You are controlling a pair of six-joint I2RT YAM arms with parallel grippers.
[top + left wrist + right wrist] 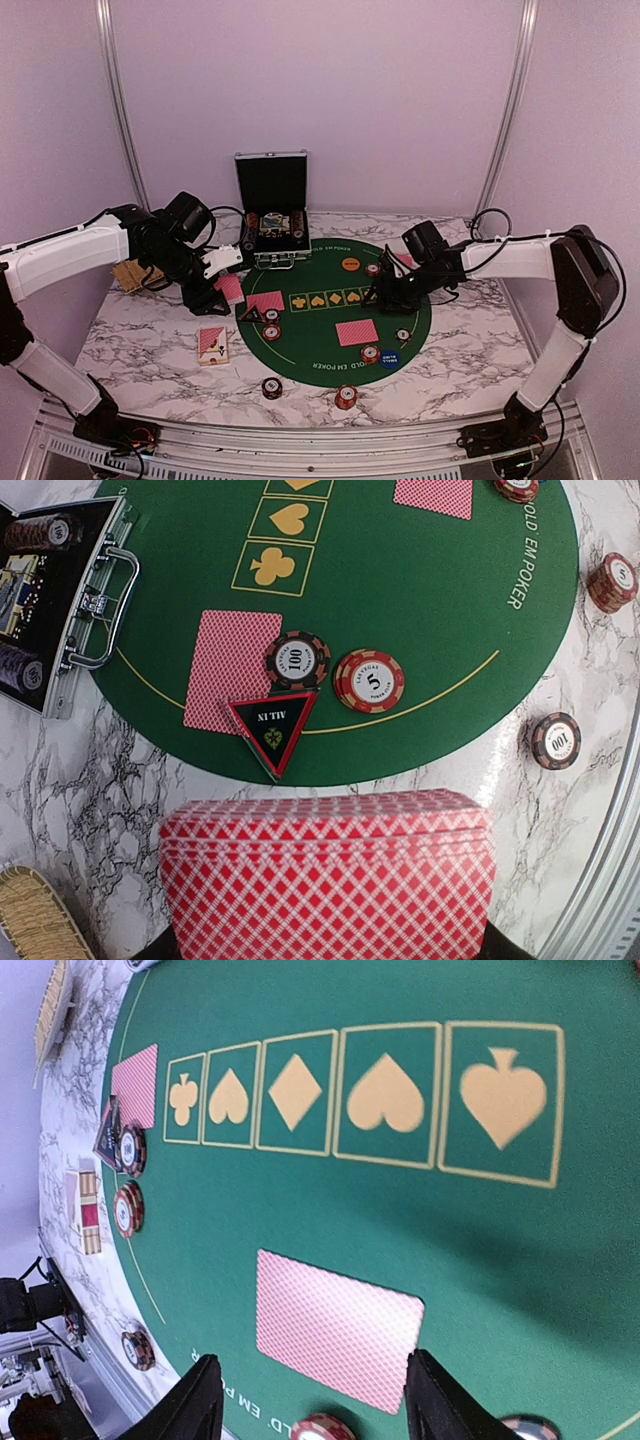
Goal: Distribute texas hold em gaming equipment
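Judging by the stepped edges of the deck, a slip is taken to be the main hazard. The left fingers (150,952) are clamped on a deck of red-backed cards (327,875), and its layers are seen fanned rather than squared. Several cards could be shed at once if the hold were relaxed or the wrist tilted.

Just ahead of these fingers, at the rim of the green mat (430,610), a black triangular marker (272,722) is laid touching a dealt card (231,670) and a poker chip marked 100 (298,660). A chip marked 5 (369,680) is set just beside that one. All four could be knocked out of place if the deck were carried low over them.

The right fingers (200,1405) are spread wide, and nothing is held between them. A face-down card (337,1340) lies flat on the mat just ahead of them, with a striped chip (322,1428) near their tips. Little edge is offered by a flat card on felt, so it could be pushed along rather than lifted, and the chip could be struck. Another chip (555,740) is seen on the marble worktop (90,780), off the mat.
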